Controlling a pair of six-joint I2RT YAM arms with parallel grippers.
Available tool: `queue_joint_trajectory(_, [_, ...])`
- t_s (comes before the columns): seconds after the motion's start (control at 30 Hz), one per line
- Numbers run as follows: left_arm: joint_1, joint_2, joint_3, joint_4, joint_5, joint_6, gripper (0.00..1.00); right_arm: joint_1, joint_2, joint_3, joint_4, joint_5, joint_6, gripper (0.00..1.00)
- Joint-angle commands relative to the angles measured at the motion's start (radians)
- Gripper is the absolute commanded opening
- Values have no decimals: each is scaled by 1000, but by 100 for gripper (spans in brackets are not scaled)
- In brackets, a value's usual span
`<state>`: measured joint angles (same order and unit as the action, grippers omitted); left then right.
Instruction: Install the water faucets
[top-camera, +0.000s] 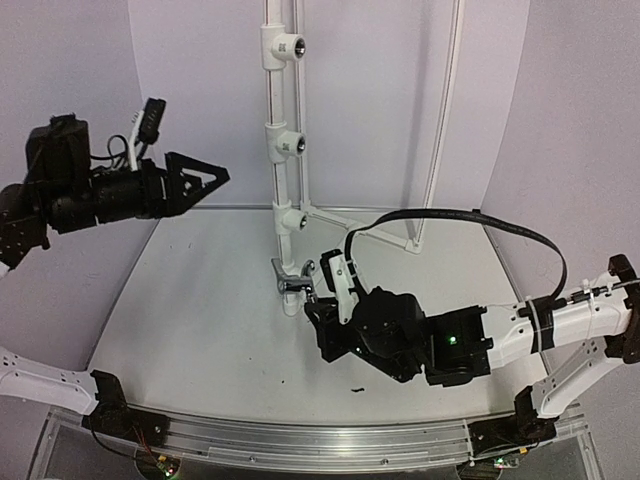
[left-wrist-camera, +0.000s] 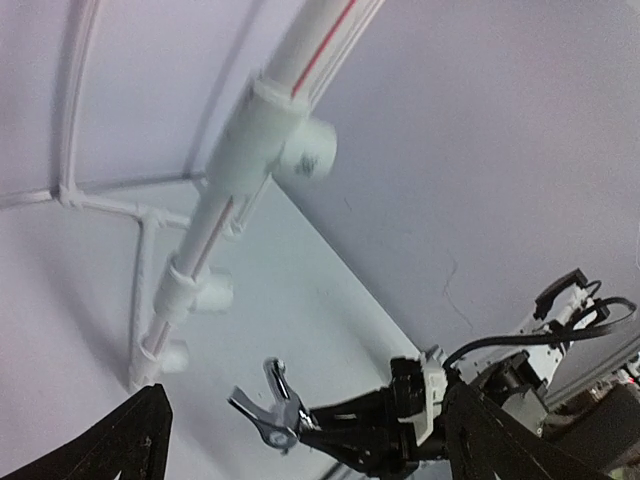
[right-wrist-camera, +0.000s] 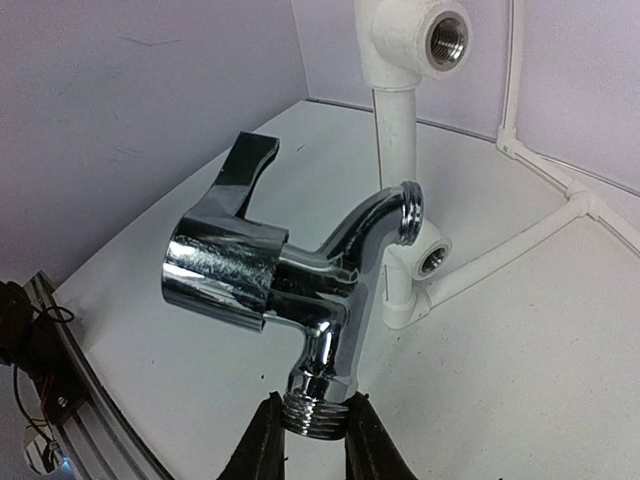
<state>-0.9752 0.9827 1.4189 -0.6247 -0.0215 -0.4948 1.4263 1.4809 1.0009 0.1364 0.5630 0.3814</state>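
A shiny chrome water faucet (right-wrist-camera: 300, 280) hangs just above the table, and my right gripper (right-wrist-camera: 312, 428) is shut on its threaded stub. Its spout points toward the lowest white tee fitting (right-wrist-camera: 430, 258) on the upright pipe. The top view shows the same faucet (top-camera: 293, 280) close in front of the pipe's base, at the tip of the right gripper (top-camera: 312, 292). My left gripper (top-camera: 205, 177) hovers high at the left, open and holding nothing; from its wrist view the faucet (left-wrist-camera: 268, 412) shows below it.
An upright white pipe (top-camera: 279, 150) carries three tee fittings with dark threaded openings, and a thin white frame (top-camera: 430, 150) stands behind it. White base pipes (top-camera: 350, 218) run across the table. A black cable (top-camera: 470, 218) arcs over the right arm.
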Motion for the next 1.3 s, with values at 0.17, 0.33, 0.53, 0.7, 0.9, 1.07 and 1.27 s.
queue_joint_trajectory(0.17, [0,57,-242,147,190,-347,97,48,102,176,189,253,-104,0])
queue_joint_trajectory(0.33, [-2,58,-326,272,282,-397,83,52,146,230,192,251,-127,0])
queue_joint_trajectory(0.53, [-2,66,-320,305,269,-399,60,63,173,257,192,247,-150,0])
queue_joint_trajectory(0.7, [-2,81,-316,308,272,-385,38,67,181,264,192,245,-151,0])
queue_joint_trajectory(0.9, [-2,104,-309,309,285,-371,14,68,184,265,182,221,-140,2])
queue_joint_trajectory(1.07, [-1,110,-290,286,296,-241,0,57,125,265,14,7,-153,78])
queue_joint_trajectory(1.27, [2,163,-203,141,472,47,0,-61,-48,233,-313,-471,-185,93])
